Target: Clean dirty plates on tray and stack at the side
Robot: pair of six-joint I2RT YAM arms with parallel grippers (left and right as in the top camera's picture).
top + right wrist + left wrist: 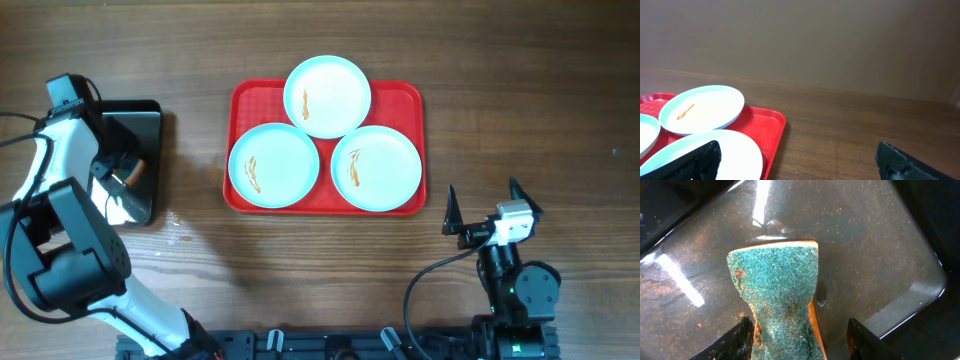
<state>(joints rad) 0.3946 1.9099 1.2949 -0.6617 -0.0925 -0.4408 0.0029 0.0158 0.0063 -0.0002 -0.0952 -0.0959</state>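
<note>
Left gripper [800, 325] straddles the sponge [775, 285] in the black pan [875, 255]; can't tell if I've pinched it. Next I'd secure it, lift, scrub the smeared plates [274, 165].

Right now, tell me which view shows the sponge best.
Left wrist: the sponge fills the lower middle of the frame, green scrub face up, in the black pan. Overhead shows only an orange sliver; right wrist shows none.
</note>
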